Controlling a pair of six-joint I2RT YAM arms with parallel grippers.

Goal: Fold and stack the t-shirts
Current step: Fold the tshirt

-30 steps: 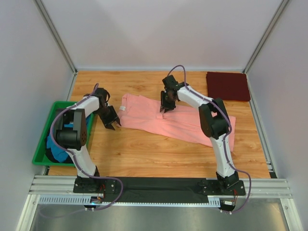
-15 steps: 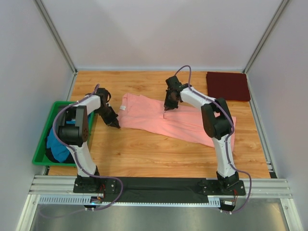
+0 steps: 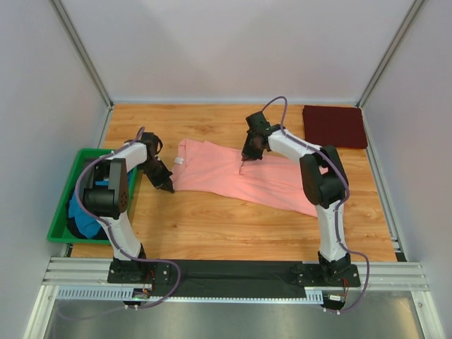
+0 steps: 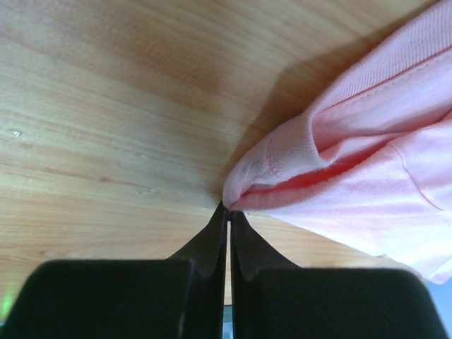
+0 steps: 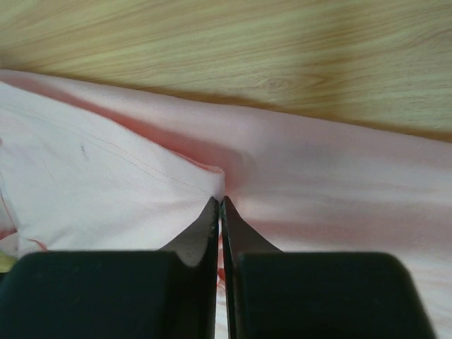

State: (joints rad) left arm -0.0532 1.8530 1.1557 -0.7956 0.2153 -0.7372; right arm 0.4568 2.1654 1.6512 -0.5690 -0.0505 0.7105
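Count on inspection: three t-shirts, one bin, two arms.
T-shirts, three: one salmon-pink t-shirt (image 3: 240, 176) at mid-table, one maroon t-shirt (image 3: 335, 126) at the far right, one teal-blue t-shirt (image 3: 86, 220) in the bin at left. One green bin (image 3: 62, 205). Two arms, one gripper apiece: left gripper (image 3: 168, 188), right gripper (image 3: 243, 162). One wooden table (image 3: 233, 226).

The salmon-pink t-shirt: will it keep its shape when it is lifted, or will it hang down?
Probably floppy: the salmon-pink t-shirt puckers into a ridge at the shut jaws in the right wrist view. Likely light, being thin cloth lying flat on the table. Lifted by two points, it would probably sag between them.
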